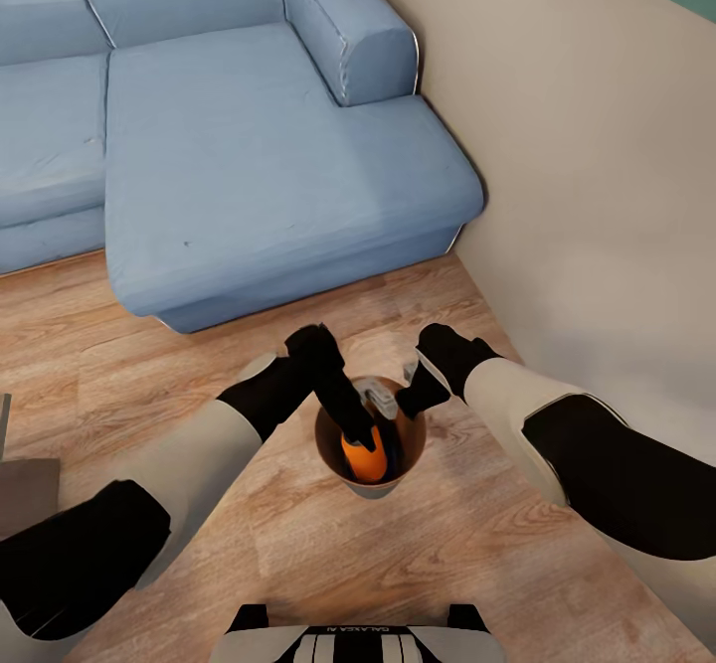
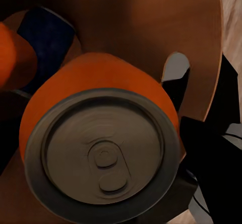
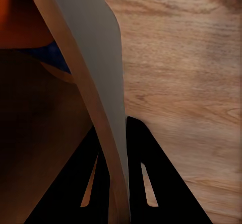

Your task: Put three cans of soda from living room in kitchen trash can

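Nearest the head camera, at the lower edge, sits the robot's white-and-black trunk (image 1: 356, 641), with both arms reaching forward over the wood floor (image 1: 149, 345) to the bin (image 1: 418, 436). It stands upright on the floor between the arms, mouth up, grey outside and brown inside.

Left gripper (image 1: 364, 436) points down into the bin, fingers closed on an orange can (image 1: 364, 458). In the left wrist view this can (image 2: 96, 113) stands with its long axis roughly along the fingers, grey top (image 2: 103, 156) and tab facing the camera, base toward the bin's floor. One dark finger (image 2: 176, 90) presses its side; the bin's brown inner wall (image 2: 151, 22) rises behind it.

Three cans can be counted in that view: the held orange one, a second orange can (image 2: 12, 58) at the edge, and a blue can (image 2: 48, 38) between them, deeper in the bin. How the latter two lie cannot be told.

Right gripper (image 1: 416, 397) holds the bin's rim. In the right wrist view the wall (image 3: 98, 73) runs between its two fingers (image 3: 154, 183), pinched narrowly, with a patch of blue (image 3: 55, 58) and orange inside.

One blue corner sofa (image 1: 249, 126) stands beyond, against a beige wall (image 1: 597, 166).
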You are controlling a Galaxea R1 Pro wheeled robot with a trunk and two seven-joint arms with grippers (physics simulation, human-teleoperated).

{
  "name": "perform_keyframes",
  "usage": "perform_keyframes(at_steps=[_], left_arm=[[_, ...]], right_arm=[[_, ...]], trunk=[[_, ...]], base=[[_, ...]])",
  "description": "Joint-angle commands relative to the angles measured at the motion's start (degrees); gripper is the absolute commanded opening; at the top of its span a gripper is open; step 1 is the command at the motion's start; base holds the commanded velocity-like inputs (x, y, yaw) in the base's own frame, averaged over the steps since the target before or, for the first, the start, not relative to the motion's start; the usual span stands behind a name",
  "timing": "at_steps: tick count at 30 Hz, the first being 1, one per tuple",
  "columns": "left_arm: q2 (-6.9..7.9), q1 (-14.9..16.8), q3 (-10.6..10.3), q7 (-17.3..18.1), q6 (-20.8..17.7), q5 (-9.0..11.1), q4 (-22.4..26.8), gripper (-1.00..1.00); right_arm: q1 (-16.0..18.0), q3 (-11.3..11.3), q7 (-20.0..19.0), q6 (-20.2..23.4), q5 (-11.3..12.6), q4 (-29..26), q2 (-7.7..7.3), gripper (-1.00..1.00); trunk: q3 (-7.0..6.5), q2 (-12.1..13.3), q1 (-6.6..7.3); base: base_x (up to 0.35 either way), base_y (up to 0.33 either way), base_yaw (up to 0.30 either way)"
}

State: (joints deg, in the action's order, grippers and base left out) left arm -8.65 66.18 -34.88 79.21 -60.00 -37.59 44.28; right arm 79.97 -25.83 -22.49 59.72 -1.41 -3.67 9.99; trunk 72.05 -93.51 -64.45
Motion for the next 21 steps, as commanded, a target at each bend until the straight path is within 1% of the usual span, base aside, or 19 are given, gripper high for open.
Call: perform_keyframes(at_steps=[1,6,14,21], left_arm=[[0.01,-0.1,0.0,-0.1,0.0,0.0,0.0,-1.0],[0.03,-1.0,-0.1,-1.3,0.0,-0.1,-0.1,-1.0],[0.04,-1.2,-0.2,-1.8,0.0,-0.1,-0.1,-1.0],[0.01,-1.2,-1.3,-2.0,0.0,-0.2,-0.3,-1.0]], right_arm=[[0.0,1.0,-0.4,0.3,1.7,0.0,0.01,-1.0],[0.0,1.0,-0.4,0.3,1.7,0.1,0.01,-1.0],[0.0,1.0,-0.4,0.3,1.7,0.1,0.01,-1.0],[0.0,1.0,-0.4,0.3,1.7,0.1,0.01,-1.0]], trunk=[[0.0,0.0,0.0],[0.0,0.0,0.0],[0.0,0.0,0.0],[0.0,0.0,0.0]], base=[[0.0,0.0,0.0],[0.0,0.0,0.0],[0.0,0.0,0.0],[0.0,0.0,0.0]])
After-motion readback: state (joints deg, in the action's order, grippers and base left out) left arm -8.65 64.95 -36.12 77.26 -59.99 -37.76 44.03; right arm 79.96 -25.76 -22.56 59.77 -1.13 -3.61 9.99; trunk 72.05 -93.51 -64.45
